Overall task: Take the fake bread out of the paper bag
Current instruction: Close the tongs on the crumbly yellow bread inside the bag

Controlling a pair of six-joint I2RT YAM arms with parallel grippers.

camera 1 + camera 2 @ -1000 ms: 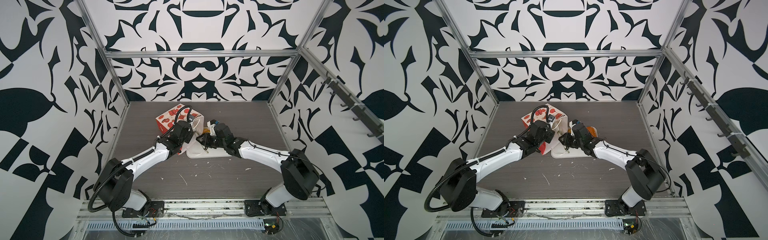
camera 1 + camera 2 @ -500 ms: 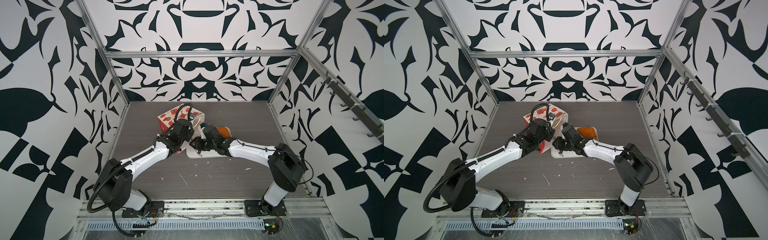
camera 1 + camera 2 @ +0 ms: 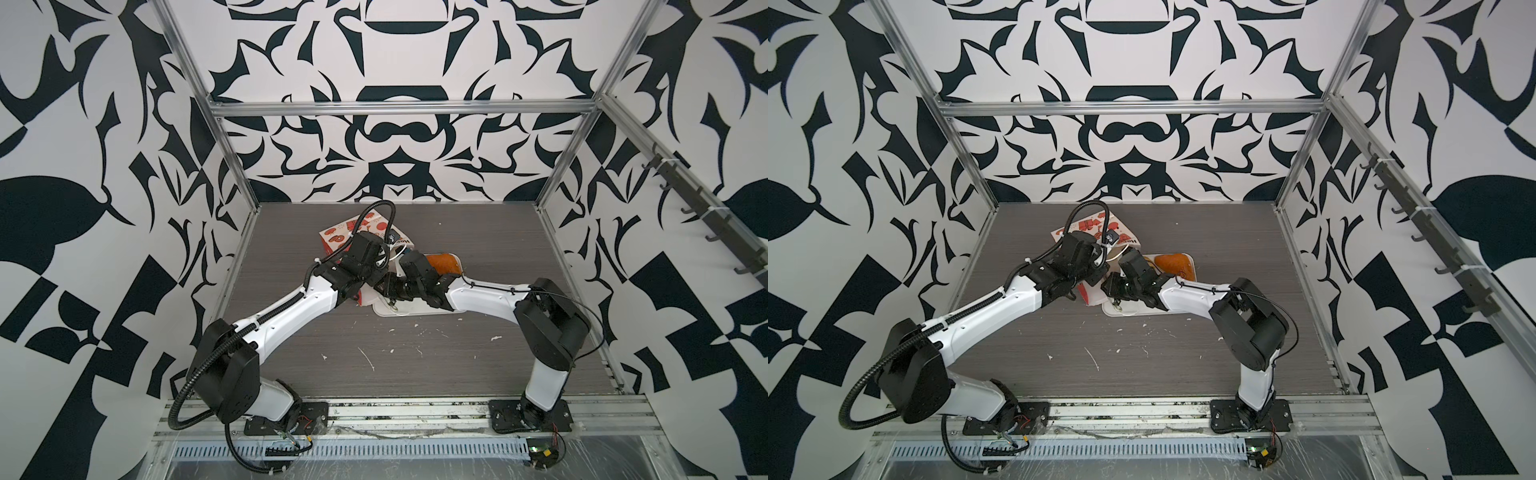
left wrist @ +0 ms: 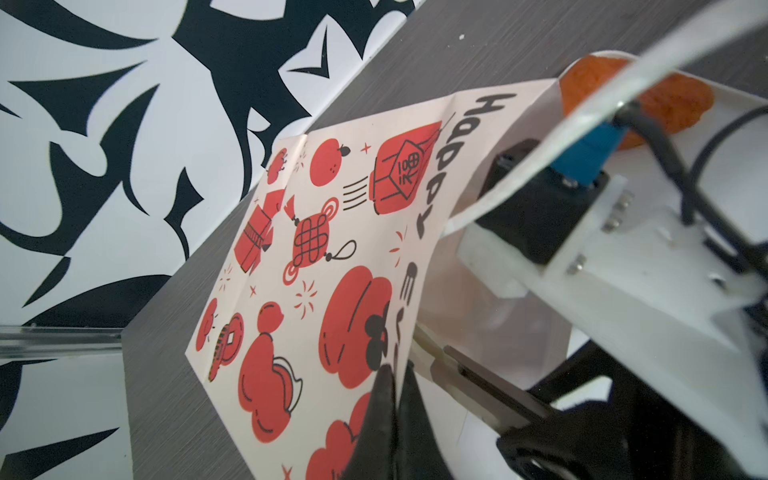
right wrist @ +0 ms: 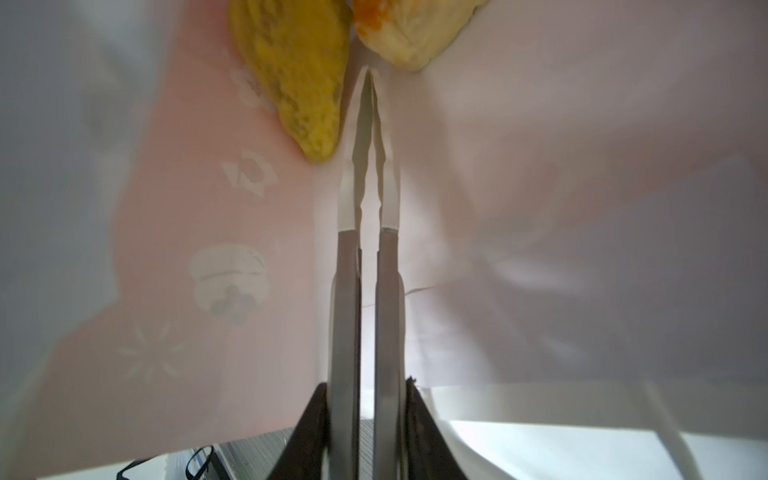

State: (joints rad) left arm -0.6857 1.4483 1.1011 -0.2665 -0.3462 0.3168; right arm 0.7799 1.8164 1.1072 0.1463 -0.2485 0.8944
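The paper bag (image 4: 332, 249) lies tipped on the table at the back left of centre, with red pictures on its side (image 3: 332, 239). My left gripper (image 4: 395, 370) is shut on the bag's rim. My right gripper (image 5: 365, 384) is shut on metal tongs (image 5: 368, 166) that reach inside the bag. The tongs' tips meet with nothing between them. They sit beside a yellow croissant (image 5: 295, 75) and a paler pastry (image 5: 411, 29). An orange-brown triangular piece (image 3: 444, 262) lies on the white tray (image 3: 415, 309), also seen in a top view (image 3: 1173, 264).
Both wrists crowd together over the tray's (image 3: 1142, 309) left end and the bag's mouth. White scraps (image 3: 365, 357) litter the grey table toward the front. Metal frame posts stand at the table's corners, and a rail of hooks (image 3: 706, 216) runs along the right wall.
My right arm has swung left from over the tray and pushed the tongs into the bag's mouth. The left gripper has kept its hold on the bag's rim.
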